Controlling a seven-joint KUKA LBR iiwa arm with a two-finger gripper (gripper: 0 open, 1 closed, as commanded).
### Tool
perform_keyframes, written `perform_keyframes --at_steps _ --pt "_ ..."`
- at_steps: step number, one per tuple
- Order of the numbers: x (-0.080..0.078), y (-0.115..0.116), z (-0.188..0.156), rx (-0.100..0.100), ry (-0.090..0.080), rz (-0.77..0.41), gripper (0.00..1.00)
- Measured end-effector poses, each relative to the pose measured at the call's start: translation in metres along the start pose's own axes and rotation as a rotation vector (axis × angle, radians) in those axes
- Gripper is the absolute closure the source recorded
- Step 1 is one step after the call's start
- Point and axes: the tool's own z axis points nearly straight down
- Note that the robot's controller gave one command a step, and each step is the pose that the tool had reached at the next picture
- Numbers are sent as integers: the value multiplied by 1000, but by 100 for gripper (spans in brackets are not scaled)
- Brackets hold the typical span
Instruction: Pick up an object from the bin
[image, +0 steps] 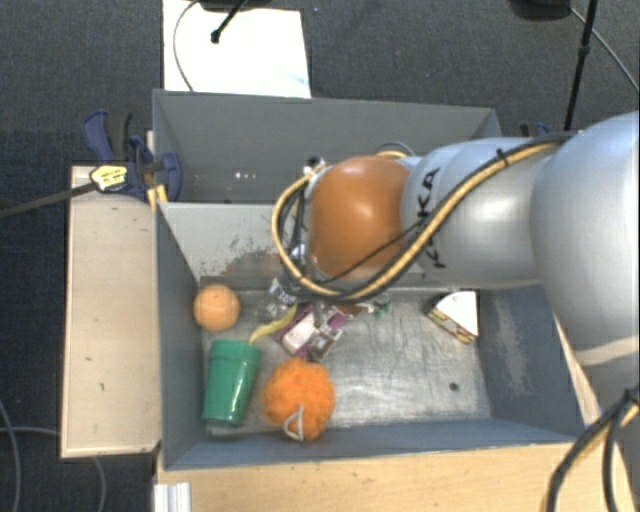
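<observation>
Grey bin (420, 370): claw (305, 318) mostly hidden under orange cover (355, 215), above purple-white clutter (318, 335); grip state unclear.

One word to read here, and it's on the robot: black capital lettering (430, 215) running down the silver arm (500, 220), right of centre in the frame, just beside the orange cover (355, 215). It spells KUKA, though a yellow-and-black cable (470, 183) crosses it and cuts through the middle letters. Lower down, near the centre, the small white and purple packet (305, 335) may carry markings, but they are too small to make out.
</observation>
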Motion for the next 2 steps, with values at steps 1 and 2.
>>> perform_keyframes --at_steps 1,2 --pt "0 0 0 0 1 4 100" --pt "0 0 0 -1 2 8 100"
